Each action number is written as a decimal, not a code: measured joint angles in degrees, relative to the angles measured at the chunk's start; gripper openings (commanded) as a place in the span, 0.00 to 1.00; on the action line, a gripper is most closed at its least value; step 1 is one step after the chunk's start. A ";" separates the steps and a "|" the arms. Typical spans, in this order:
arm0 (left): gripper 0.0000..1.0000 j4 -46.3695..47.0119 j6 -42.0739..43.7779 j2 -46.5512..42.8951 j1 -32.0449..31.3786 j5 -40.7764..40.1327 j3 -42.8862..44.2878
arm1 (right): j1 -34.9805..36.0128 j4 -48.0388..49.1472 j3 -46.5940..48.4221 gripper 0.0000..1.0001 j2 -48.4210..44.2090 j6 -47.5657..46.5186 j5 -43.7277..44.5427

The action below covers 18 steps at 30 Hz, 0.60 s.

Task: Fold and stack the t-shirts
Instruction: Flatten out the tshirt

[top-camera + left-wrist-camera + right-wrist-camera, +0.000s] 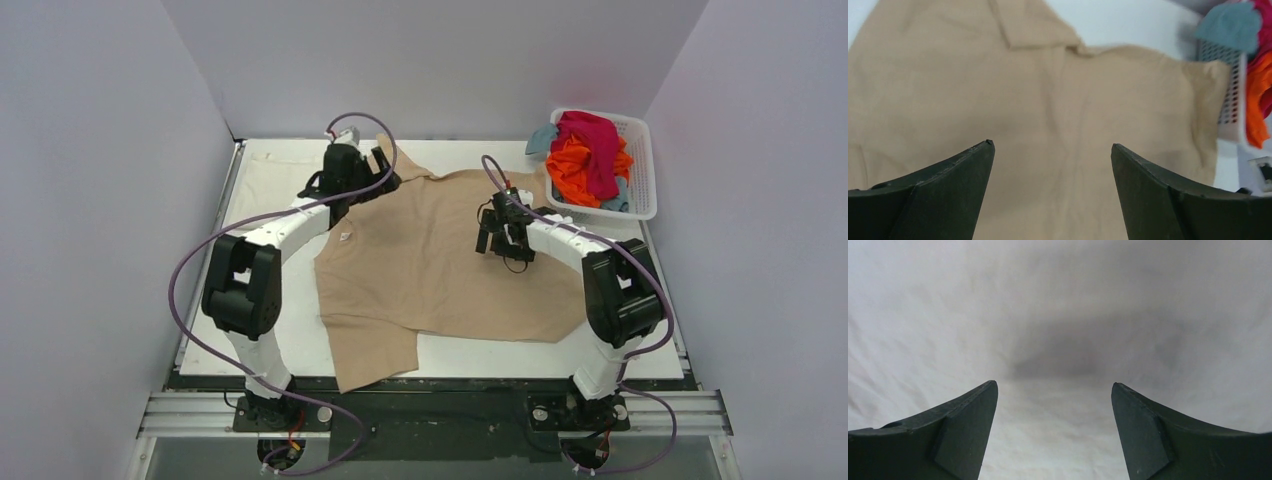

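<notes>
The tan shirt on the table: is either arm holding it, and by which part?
Nothing is held. The left end effector and the right end effector both stand open above the tan shirt, with nothing between their fingers.

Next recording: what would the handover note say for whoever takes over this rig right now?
Left gripper: open, empty, by the tan t-shirt's upper-left shoulder.
Right gripper: open, empty, above its right half.
Tan t-shirt: spread out mid-table, unfolded.
Cream-white shirt: folded flat at the far left.
Magenta, orange and teal shirts: heaped in the basket.
Done: the cream-white shirt is folded.
Left: fold and stack the others.
</notes>
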 measured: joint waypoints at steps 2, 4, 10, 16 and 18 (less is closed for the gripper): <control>0.97 -1.09 0.00 -2.19 -0.02 0.17 -5.90 | 1.09 0.00 -2.51 0.79 -0.76 0.46 0.02; 0.97 -2.64 -0.07 -2.89 -0.22 0.17 -10.86 | 2.23 0.24 -4.55 0.79 -0.81 1.36 -0.04; 0.97 -6.47 -1.11 -6.12 -1.55 -1.75 -22.23 | 4.57 2.62 -9.75 0.79 -3.87 3.28 1.14; 0.97 -8.94 -3.15 -13.42 -1.70 -4.02 -31.06 | 5.90 3.56 -17.59 0.79 -10.73 5.60 1.92; 0.97 -9.07 -4.33 -16.85 -1.75 -4.55 -34.60 | 6.45 3.69 -20.83 0.79 -13.84 6.40 2.03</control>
